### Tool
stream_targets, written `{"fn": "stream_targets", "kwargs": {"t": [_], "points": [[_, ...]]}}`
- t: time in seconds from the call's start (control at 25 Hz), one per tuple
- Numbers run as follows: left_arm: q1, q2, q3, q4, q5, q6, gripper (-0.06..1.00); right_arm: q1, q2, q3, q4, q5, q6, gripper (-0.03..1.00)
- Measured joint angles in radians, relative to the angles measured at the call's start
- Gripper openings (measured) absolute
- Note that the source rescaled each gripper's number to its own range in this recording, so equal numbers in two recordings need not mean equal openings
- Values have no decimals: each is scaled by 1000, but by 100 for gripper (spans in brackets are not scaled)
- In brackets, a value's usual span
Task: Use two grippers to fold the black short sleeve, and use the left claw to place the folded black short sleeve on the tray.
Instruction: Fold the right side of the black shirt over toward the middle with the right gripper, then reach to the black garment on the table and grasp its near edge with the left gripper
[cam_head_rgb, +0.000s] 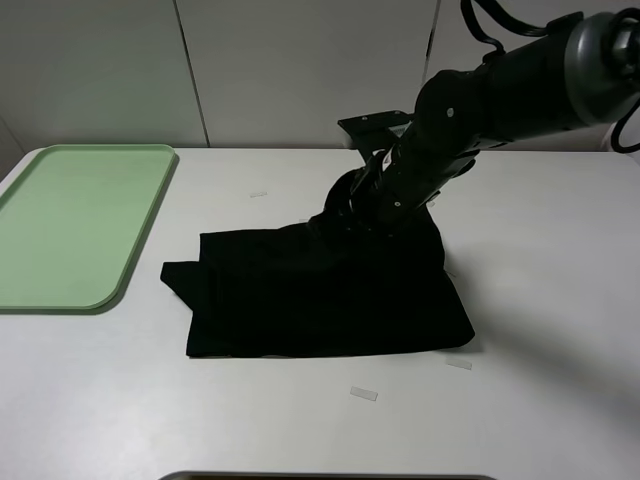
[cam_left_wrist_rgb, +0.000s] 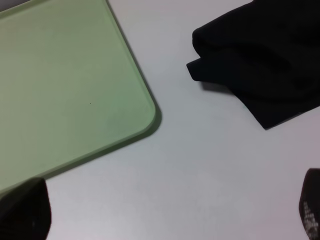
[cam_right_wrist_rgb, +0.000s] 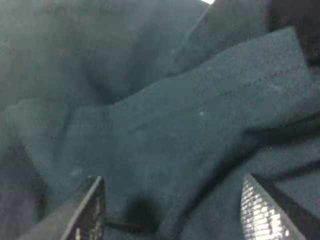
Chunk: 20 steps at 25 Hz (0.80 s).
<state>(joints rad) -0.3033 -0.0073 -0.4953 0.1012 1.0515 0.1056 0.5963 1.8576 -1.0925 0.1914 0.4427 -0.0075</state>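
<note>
Fold step | black short sleeve (cam_head_rgb: 320, 295) on white table (cam_head_rgb: 540, 400), beside tray (cam_head_rgb: 140, 235) | right gripper (cam_right_wrist_rgb: 172, 210) at its far edge, jaws spread over cloth | left gripper (cam_left_wrist_rgb: 167, 212) spread, near tray corner | I'd pinch the edge fully, lift low.

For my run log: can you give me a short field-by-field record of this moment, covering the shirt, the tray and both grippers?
shirt: black short sleeve lies partly folded on the table, off the tray
tray: mint-green, left of the shirt, apart from it
right gripper: fingers open, down at the shirt's far edge
left gripper: fingers open, above bare table near the tray corner, holding nothing
</note>
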Motion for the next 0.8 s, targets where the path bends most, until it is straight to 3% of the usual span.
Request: {"fn": "stream_targets", "kwargs": {"t": [0.28,0.52,0.8], "points": [[0,0,0,0,0,0,100,0,-35,1,-33,-5,-10,66],[0,0,0,0,0,0,100,-8,-225,2,-160,-10,-22,94],[0,0,0,0,0,0,100,-55,-542,4,-333,30,-23,100]]}}
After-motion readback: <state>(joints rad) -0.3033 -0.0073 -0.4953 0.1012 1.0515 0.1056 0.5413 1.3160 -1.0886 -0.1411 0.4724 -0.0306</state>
